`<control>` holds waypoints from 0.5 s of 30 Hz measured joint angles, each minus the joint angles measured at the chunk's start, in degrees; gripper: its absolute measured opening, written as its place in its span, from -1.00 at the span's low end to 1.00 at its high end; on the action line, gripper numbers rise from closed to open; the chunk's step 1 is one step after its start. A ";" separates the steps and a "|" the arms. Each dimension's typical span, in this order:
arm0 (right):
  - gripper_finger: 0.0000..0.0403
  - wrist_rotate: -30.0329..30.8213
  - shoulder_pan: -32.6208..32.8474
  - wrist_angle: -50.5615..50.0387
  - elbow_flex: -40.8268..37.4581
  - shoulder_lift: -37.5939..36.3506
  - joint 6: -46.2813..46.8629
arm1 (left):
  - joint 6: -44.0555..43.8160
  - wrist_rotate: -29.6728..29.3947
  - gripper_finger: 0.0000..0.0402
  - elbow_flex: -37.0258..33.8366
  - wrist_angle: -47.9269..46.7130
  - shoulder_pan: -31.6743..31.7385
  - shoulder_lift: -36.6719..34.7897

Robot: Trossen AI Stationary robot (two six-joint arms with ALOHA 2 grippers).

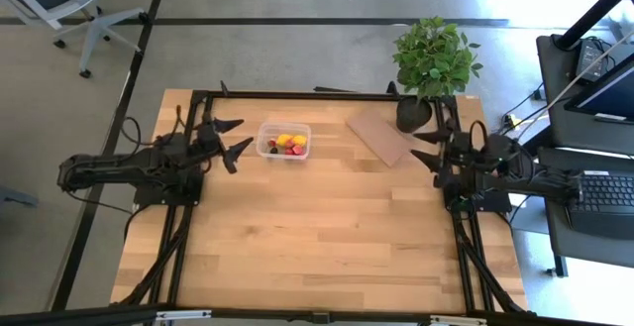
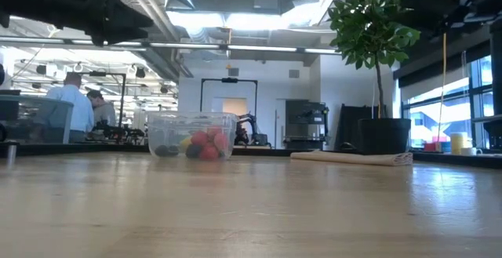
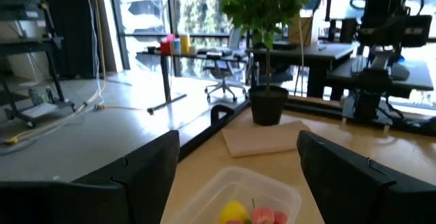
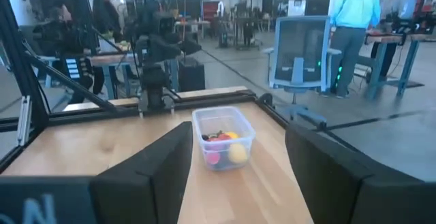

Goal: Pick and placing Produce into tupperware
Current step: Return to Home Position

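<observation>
The clear tupperware [image 1: 283,141] stands on its flat bottom on the table toward the far edge, left of centre. Inside it lies the produce [image 1: 287,145]: red, yellow and dark pieces, also seen in the low view [image 2: 196,144], the left wrist view [image 3: 253,214] and the right wrist view [image 4: 225,146]. My left gripper [image 1: 230,140] is open, raised just left of the tupperware, empty. My right gripper [image 1: 428,148] is open at the table's right side, empty, facing the tupperware [image 4: 223,137] from a distance.
A flat brown board [image 1: 380,134] lies right of the tupperware, near the far edge. A potted leafy plant [image 1: 432,63] stands at the far right corner. The near half of the wooden table [image 1: 317,247] holds nothing. People stand at desks beyond the table [image 4: 355,20].
</observation>
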 joint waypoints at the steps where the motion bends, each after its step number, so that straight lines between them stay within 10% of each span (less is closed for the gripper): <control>1: 0.17 -0.02 0.00 0.04 -0.61 -1.19 0.04 | 0.27 -0.24 0.45 -0.92 0.81 0.00 -1.08; 15: 0.17 -0.04 0.00 -0.57 -4.18 -7.10 2.39 | 0.35 -1.13 0.45 -8.67 3.20 0.00 -16.35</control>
